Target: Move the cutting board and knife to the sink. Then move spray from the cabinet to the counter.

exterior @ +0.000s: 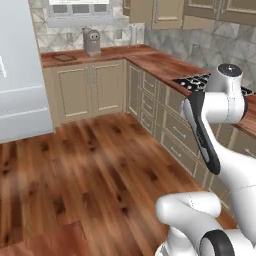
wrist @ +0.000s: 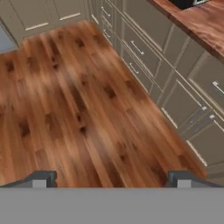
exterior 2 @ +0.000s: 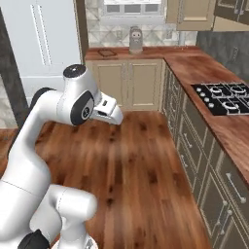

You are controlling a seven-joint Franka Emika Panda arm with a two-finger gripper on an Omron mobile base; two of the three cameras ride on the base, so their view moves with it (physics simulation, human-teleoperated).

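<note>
- Kitchen's an L-shape: reddish-brown wood counter [exterior: 155,60] runs along the back wall and turns down the right side, beige panelled cabinet doors [exterior: 90,90] underneath, glossy wood plank floor [exterior: 95,165] in the middle.
- Cutting board [exterior: 63,57] is lying flat on the back stretch of the counter, towards its left end, well apart from the arm. In the right base view it's that same dark flat rectangle [exterior 2: 106,52] just left of the coffee machine.
- Coffee machine [exterior: 92,42], grey-brown, stands upright on the counter near the board, below the window [exterior: 80,9].
- Black gas hob [exterior 2: 224,97] is set into the side run of the counter, knobs along its near edge.
- Big pale fridge [exterior: 20,85] fills the left side, beside the back cabinets.
- Can't make out the knife at this distance; if it's on the board it's too small to tell.
- White arm [exterior: 220,130] is folded up over the floor, hand tilted down.
- Gripper [wrist: 113,177] is spread wide, the two dark fingertips [wrist: 43,178] far apart at the bottom of the hand view, nothing between them but bare floor and the lower drawers [wrist: 144,52]. It's got hold of nothing.
</note>
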